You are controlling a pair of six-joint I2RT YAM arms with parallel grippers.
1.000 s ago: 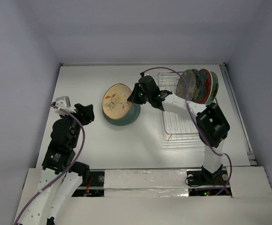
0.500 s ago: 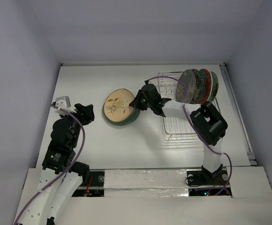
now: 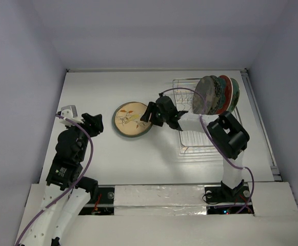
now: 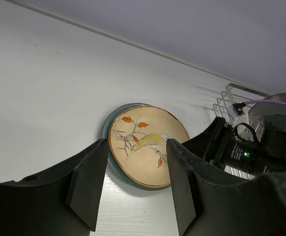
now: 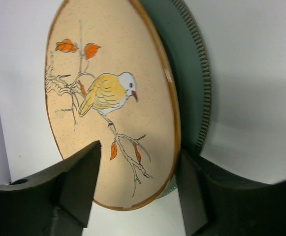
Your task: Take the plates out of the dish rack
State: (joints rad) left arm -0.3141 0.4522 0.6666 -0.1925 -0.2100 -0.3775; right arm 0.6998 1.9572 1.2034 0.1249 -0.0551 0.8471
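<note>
Left of the rack [image 3: 192,136], the bird plate [image 3: 131,119] lies flat on a teal plate [image 5: 192,83]. The right claw [image 3: 150,114] is at its rim, spread wide and gripping nothing. The left claw [image 3: 95,123] is wide and empty. Other plates [image 3: 218,95] stand at the rack's far end.

Bird plate [image 4: 147,145] flat on teal plate [image 4: 117,169], white bench [image 4: 49,93]; left end effector [image 4: 137,142] fingers spread; dish rack [image 4: 221,101] right.

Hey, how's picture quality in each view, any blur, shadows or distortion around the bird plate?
Top external: soft, even light, bird plate sharp, no glare. Left wrist: plate crisp, left end effector a dark blurred silhouette. Right wrist: plate foreshortened to an oval, right end effector dark and soft, faint shadow on table.
</note>
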